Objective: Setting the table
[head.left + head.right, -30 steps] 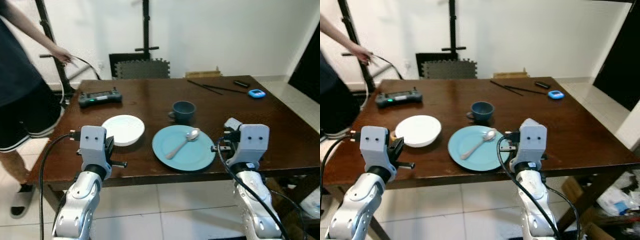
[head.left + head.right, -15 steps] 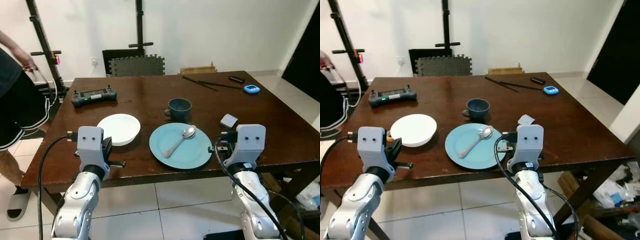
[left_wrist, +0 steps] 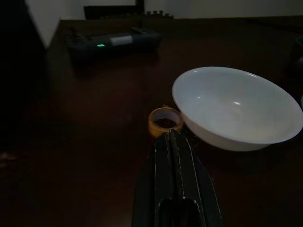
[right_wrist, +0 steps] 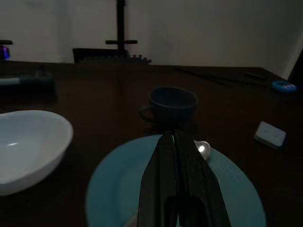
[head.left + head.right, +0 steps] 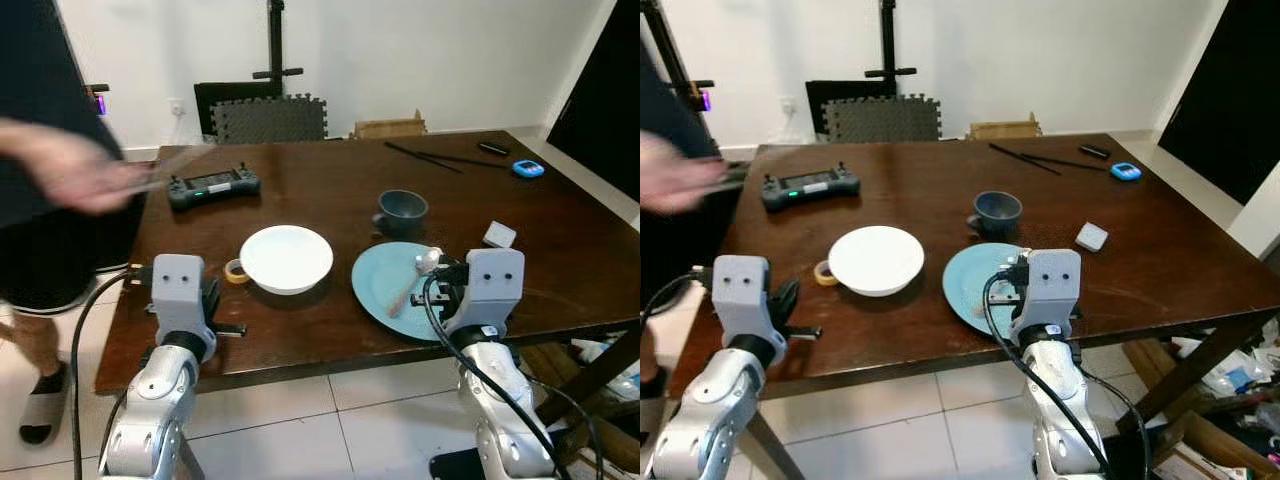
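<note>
Camera shifted — spoon (image 5: 412, 276) bowl points toward cup (image 5: 402, 211).

Head views: bright, even indoor light, white wall (image 5: 450, 50) washed pale.
Table (image 5: 320, 190): dark wood with a soft sheen.
Blur: person's hand (image 5: 75, 175) smeared by motion.
Wrist views: dim and murky, background soft.
Glare: small highlights on white bowl (image 3: 236, 106) and spoon (image 4: 202, 148).
</note>
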`<state>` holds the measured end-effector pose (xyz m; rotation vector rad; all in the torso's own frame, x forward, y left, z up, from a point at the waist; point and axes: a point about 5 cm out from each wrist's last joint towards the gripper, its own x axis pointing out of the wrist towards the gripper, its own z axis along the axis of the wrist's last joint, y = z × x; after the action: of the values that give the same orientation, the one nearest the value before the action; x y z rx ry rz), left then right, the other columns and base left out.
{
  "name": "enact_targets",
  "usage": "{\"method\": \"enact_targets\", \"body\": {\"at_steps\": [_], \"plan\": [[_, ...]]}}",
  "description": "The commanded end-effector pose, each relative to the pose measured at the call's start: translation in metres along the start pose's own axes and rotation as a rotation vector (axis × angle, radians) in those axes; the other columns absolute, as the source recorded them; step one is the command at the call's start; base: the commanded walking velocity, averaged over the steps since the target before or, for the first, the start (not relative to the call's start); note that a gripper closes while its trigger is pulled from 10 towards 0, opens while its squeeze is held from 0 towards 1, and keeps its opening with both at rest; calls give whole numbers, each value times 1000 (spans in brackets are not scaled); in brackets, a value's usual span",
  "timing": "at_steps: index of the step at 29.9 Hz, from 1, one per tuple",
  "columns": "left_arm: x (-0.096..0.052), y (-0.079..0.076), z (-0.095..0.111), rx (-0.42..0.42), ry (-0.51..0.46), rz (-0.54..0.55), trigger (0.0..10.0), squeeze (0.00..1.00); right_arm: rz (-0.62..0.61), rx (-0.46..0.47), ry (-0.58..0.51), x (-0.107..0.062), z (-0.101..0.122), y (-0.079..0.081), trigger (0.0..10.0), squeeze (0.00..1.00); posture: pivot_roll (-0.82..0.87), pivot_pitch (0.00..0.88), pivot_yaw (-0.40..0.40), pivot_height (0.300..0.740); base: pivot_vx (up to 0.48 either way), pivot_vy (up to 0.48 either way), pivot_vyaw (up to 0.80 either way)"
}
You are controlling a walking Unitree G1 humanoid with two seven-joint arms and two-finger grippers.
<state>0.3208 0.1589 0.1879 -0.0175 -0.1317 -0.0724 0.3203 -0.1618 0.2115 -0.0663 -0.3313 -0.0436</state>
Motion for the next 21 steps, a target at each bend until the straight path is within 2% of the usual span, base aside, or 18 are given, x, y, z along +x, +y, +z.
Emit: {"method": "enact_targets", "body": {"at_steps": [1,6,8,12,13,15,16,17,18,19,21], "plan": [[-3,-2,-5,13,21,-9,10000,0,-12,-9,9,-2,-2,-3,10000,0,-24,58,27,740,0,0,0],[-4,1,-13,128,79,-39,10000,0,-7,-25,11,-2,-3,-4,10000,0,-19,55,29,740,0,0,0],[-4,2,-13,143,81,-41,10000,0,-5,-31,10,-2,-3,-4,10000,0,-19,55,29,740,0,0,0],[-4,15,-17,235,135,-82,10000,0,32,-173,-20,-2,-3,-10,10000,0,-19,57,27,740,0,0,0],[-3,19,-19,274,166,-88,10000,0,26,-182,-20,-1,-2,-13,10000,0,-16,66,21,740,0,0,0],[-3,23,-20,298,187,-91,10000,0,21,-187,-21,-1,-2,-16,10000,0,-15,69,19,740,0,0,0],[8,32,-16,476,189,-156,10000,0,2,-190,-25,4,2,-24,10000,0,-8,79,5,740,0,0,0],[8,32,-16,476,189,-156,10000,0,2,-190,-25,4,2,-24,10000,0,-8,79,5,740,0,0,0],[15,34,-11,529,183,-184,10000,0,-1,-190,-30,6,3,-26,10000,0,-4,83,2,740,0,0,0],[15,34,-11,529,183,-184,10000,0,-1,-190,-30,6,3,-26,10000,0,-4,83,2,740,0,0,0],[30,31,-1,536,178,-262,10000,0,7,-191,-41,10,7,-24,10000,0,3,96,4,740,0,0,0]]}}
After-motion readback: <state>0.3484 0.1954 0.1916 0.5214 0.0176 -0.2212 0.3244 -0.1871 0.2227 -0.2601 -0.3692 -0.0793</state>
